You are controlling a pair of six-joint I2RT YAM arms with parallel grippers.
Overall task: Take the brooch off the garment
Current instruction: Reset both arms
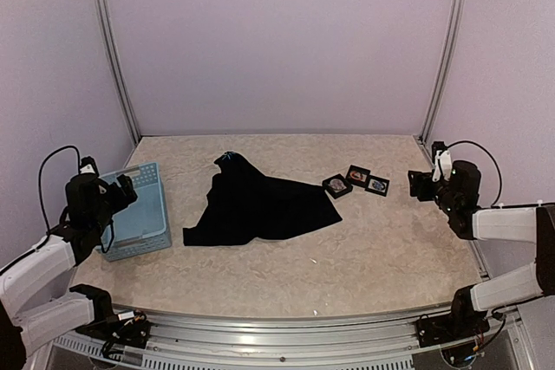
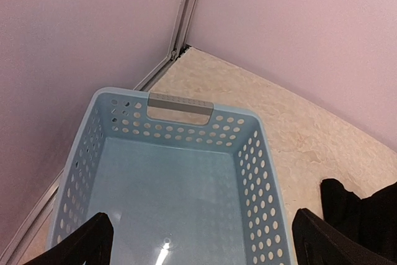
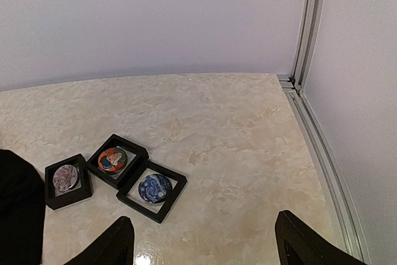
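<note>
garment point(image 1: 260, 205), plain black cloth, lies crumpled on the marbled beige table point(image 1: 364, 257) a bit left of centre, narrow neck end toward the far wall w/ a small blue mark point(image 1: 227, 156) at its tip; mark too small to say what it is. light-blue perforated basket point(image 1: 143, 205) sits just left of the cloth, near it but apart, nothing visible inside in the left wrist view point(image 2: 186, 131), grey handle strip on its far rim. left gripper point(image 1: 124, 190) hangs over the basket's near-left part, fingers spread as wide as they go, nothing between them; in its own cam point(image 2: 205, 246) only the 2 black fingertips point(image 2: 93, 240) show at the bottom corners, w/ a bit of the black cloth point(image 2: 366, 209) at lower right. right of the garment, just off its right corner, 3 small black square frames sit close-packed: 1 w/ a greyish disc point(image 3: 67, 180), 1 w/ an orange-red disc point(image 3: 116, 160), 1 w/ a dark blue swirled disc point(image 3: 152, 190). right gripper point(image 1: 416, 185) hovers near the table's right edge, well apart from the garment, aimed toward the frames; jaws wide apart, holding nothing point(image 3: 205, 246). garment edge shows at far left of that view point(image 3: 18, 209). neither gripper touches the cloth.
</note>
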